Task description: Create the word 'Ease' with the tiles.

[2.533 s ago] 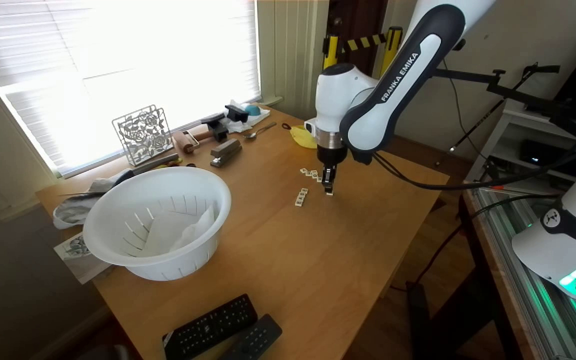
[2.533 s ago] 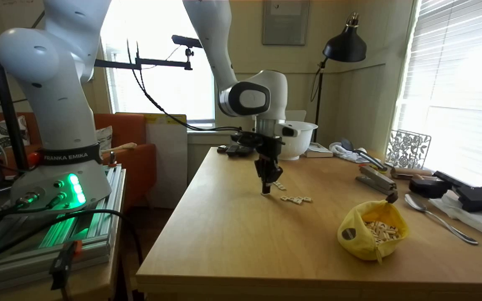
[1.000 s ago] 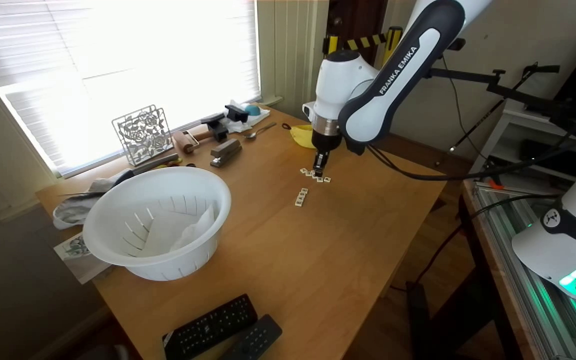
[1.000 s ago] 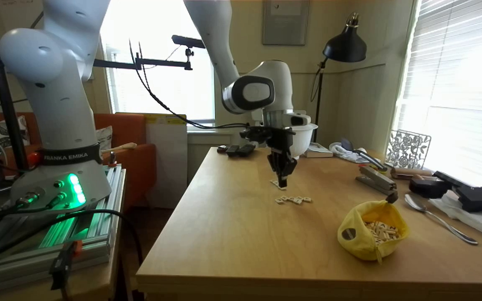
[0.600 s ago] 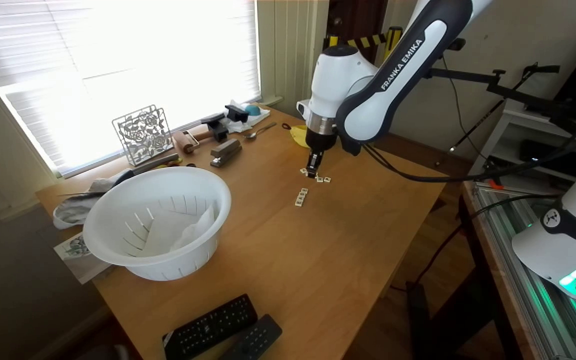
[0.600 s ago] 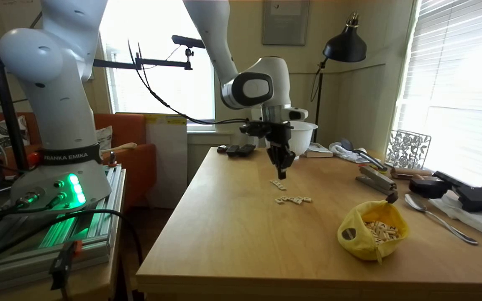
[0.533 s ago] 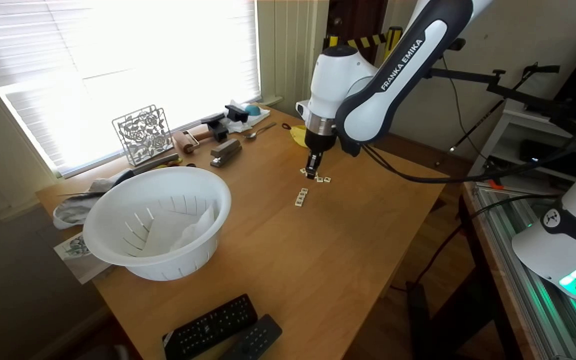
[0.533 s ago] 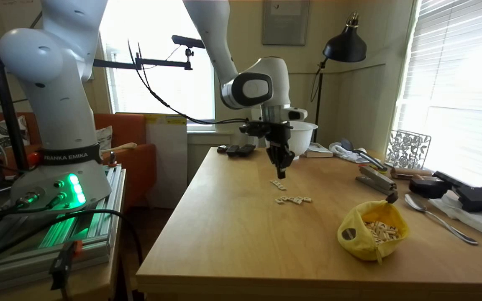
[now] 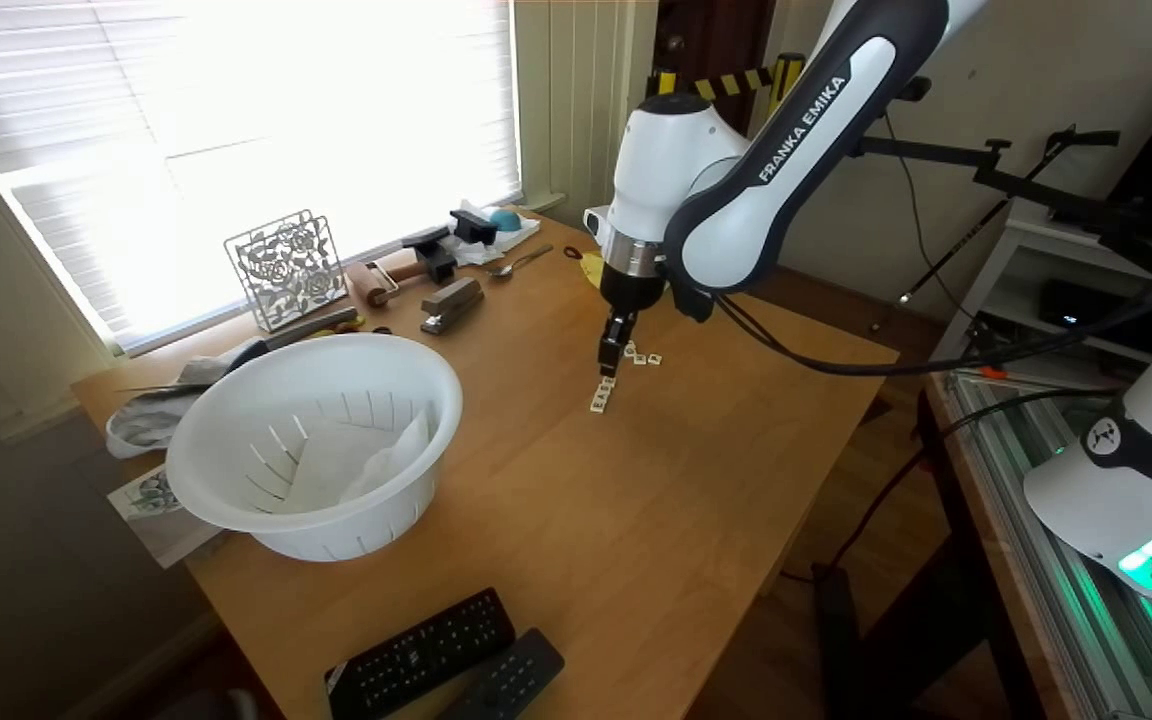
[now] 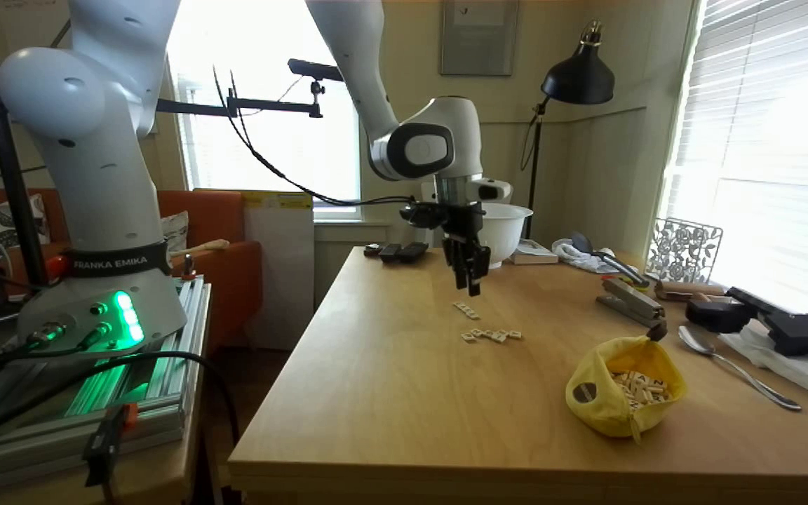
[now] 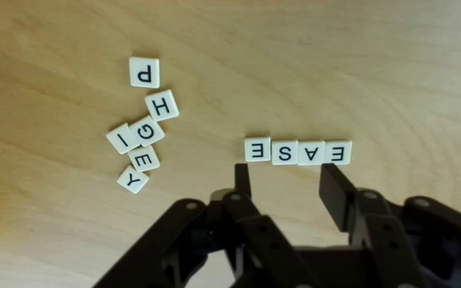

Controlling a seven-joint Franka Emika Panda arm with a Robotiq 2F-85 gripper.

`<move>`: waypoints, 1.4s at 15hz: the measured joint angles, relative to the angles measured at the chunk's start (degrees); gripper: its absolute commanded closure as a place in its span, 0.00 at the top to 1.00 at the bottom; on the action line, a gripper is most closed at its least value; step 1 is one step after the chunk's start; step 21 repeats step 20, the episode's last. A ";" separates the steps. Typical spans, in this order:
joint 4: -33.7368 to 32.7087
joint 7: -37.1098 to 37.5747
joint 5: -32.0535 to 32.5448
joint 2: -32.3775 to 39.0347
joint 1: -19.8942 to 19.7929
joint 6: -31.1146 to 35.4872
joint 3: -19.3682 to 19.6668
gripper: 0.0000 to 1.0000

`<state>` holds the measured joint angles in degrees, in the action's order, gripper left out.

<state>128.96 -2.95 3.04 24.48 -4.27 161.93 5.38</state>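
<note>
Four tiles (image 11: 300, 153) spell EASE toward the robot-side edge of the counter (image 10: 376, 400); above them hangs the gripper (image 11: 285, 176), jaws parted.

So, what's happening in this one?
The robot's gripper hangs above the table, open and holding nothing, by a row of letter tiles. The row spells EASE, upside down in the wrist view, with its last E slightly out of line. Six other tiles, P, H, G, I, E and Y, lie in a loose cluster to one side. A yellow pouch in an exterior view holds more. The word looks complete, perhaps wanting a small nudge.
</note>
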 measured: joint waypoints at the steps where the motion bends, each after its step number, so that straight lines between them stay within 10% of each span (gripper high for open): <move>1: -0.14 0.08 -0.22 0.00 -0.02 0.00 -0.19 0.88; 21: -0.56 0.26 -1.82 0.00 -0.60 0.00 -1.50 1.00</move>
